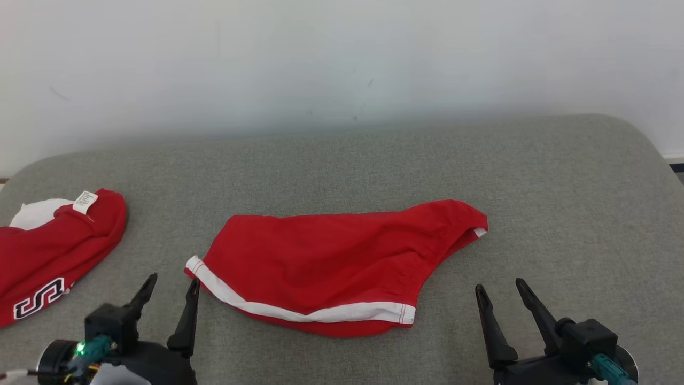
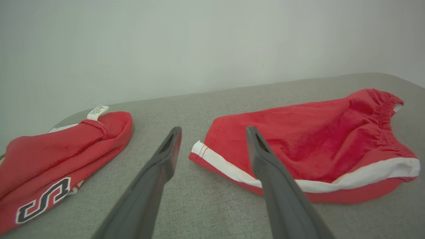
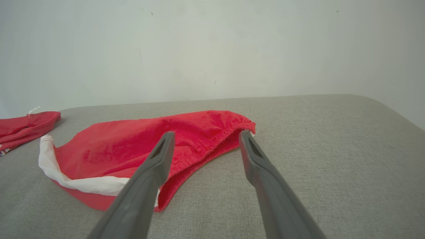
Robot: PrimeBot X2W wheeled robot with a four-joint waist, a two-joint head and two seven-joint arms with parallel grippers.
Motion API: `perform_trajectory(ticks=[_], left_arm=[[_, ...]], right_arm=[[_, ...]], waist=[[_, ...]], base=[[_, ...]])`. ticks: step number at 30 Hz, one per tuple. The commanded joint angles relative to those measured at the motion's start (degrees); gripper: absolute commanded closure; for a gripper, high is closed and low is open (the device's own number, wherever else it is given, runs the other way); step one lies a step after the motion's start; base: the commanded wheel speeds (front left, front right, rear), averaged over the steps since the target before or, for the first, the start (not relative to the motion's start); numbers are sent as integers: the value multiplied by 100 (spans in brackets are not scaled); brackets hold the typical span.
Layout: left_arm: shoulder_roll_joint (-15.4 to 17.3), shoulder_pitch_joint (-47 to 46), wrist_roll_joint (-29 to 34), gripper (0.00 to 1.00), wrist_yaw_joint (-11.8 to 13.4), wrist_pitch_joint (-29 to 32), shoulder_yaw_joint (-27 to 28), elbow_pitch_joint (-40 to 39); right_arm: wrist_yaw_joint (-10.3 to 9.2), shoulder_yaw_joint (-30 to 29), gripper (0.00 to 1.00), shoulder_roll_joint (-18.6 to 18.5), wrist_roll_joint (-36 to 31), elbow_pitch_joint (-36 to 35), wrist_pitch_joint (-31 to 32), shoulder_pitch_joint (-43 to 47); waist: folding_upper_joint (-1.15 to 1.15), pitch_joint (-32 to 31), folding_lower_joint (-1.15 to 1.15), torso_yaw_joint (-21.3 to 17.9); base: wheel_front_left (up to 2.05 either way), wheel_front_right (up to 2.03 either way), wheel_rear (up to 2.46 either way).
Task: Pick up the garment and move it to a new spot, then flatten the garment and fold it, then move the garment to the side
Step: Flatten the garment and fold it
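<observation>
Item 1. Left end effector [image 1: 173,279]: we log it at the lower left of the head view, its two dark fingers spread wide with nothing between them. It hangs over bare cloth cover, clear of any fabric. In its own wrist view [image 2: 214,131] the fingertips frame the garment's nearer corner.

Item 2. Right end effector [image 1: 498,284]: we log it at the lower right of the head view, jaws likewise spread and empty, apart from the garment. In its wrist view [image 3: 206,134] the fingertips frame the elastic waistband [image 3: 212,146].

Item 3. Garment [image 1: 331,262]: red, short-legged, lying flat near the middle of the tabletop [image 1: 561,182], between the two end effectors and a little beyond them. We note a white band [image 1: 299,313] along the near edge and the gathered waist at the right end. Neither end effector touches it. Also entered from the left wrist [image 2: 308,139] and the right wrist [image 3: 109,149].

Item 4. Second garment [image 1: 48,246]: red, at the far left edge, well apart from the first. We note a white label [image 1: 85,202] at its top, a white lining beside it, and a black-and-white letter [image 1: 40,297] near its lower end.

Item 5. Tabletop: grey fabric cover, rounded corners.

Item 6. Wall [image 1: 342,64]: pale, plain, behind the tabletop.
</observation>
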Motion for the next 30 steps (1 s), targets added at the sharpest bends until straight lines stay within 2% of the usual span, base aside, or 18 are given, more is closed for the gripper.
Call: perform_trajectory(ticks=[1, 4, 13, 16, 23, 24, 25, 26, 27, 30], left_arm=[[27, -152, -126, 0, -93, 79, 0, 129], [-10, -549, -430, 0, -418, 259, 50, 552], [38, -1511, -888, 0, -1029, 650, 97, 1805], [58, -1658, -894, 0, -1132, 651, 83, 2121], [27, -1856, -940, 0, -1147, 530, 119, 2552], [22, -1880, -936, 9, -1151, 505, 122, 2578], [19, -1891, -926, 60, -1167, 495, 106, 2611], [3, -1907, -936, 88, -1194, 479, 96, 2619], [-11, -1929, -943, 100, -1200, 475, 84, 2614], [-17, -1939, -928, 100, -1181, 470, 64, 2574]], right_arm=[[2, 40, 0, -23, 56, 19, -49, -89], [2, 133, 0, -30, 81, 59, -109, -193], [2, 403, 0, -11, 171, 274, -352, -575], [2, 460, 0, 4, 227, 382, -448, -680], [2, 464, 0, 29, 271, 589, -618, -822], [2, 469, 0, 29, 273, 612, -622, -850], [2, 478, 0, 23, 276, 626, -628, -884], [2, 490, 0, 17, 275, 635, -631, -913], [2, 507, 0, 8, 275, 641, -634, -926], [2, 541, 0, -6, 284, 668, -630, -946]], waist=[[0, 152, 0, -65], [0, 378, 0, -141], [0, 990, 0, -408], [0, 1128, 0, -477], [0, 1325, 0, -492], [0, 1344, 0, -485], [0, 1357, 0, -477], [0, 1367, 0, -466], [0, 1371, 0, -452], [0, 1370, 0, -424]], base=[[0, 0, 0], [0, 0, 0], [0, 0, 0], [0, 0, 0], [0, 0, 0], [0, 0, 0], [0, 0, 0], [0, 0, 0], [0, 0, 0], [0, 0, 0]])
